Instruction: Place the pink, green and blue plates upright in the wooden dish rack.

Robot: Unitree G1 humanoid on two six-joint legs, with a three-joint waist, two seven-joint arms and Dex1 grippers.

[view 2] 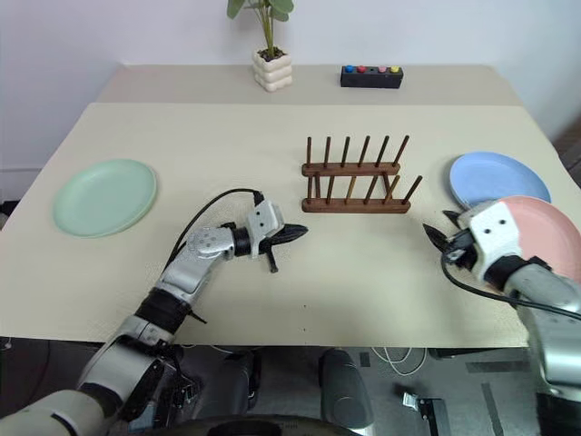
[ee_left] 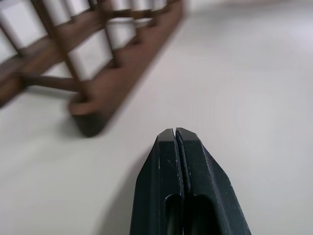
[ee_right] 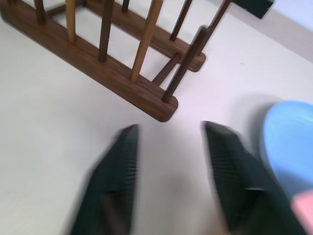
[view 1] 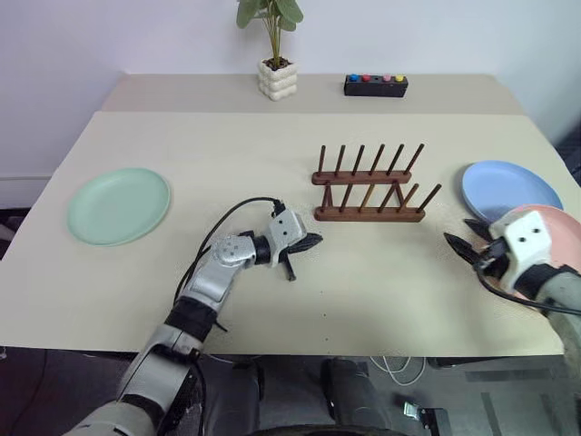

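Rack (view 1: 369,184): seen empty at table centre
Green plate (view 1: 118,205): laid flat at nine o'clock
Blue plate (view 1: 508,188), pink plate (view 2: 545,238): laid at three o'clock
Left gripper (view 1: 310,242): fingers pressed together, nothing held
Right gripper (ee_right: 171,161): fingers parted, nothing held

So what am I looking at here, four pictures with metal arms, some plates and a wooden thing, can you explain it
This is a two-armed robot at a table. The two wide pictures come from cameras in its head, looking down over its arms. The two close-ups come from a camera on each wrist, looking along that arm's black jaws.

On the table sit a wooden rack of upright pegs with no plates in it, a green plate far to the left, and a blue plate and a pink plate on the right, the pink one partly hidden behind the right arm. At the back stand a potted plant and a black button box.

The left gripper is shut and empty, near the rack. The right gripper is open, holding nothing.
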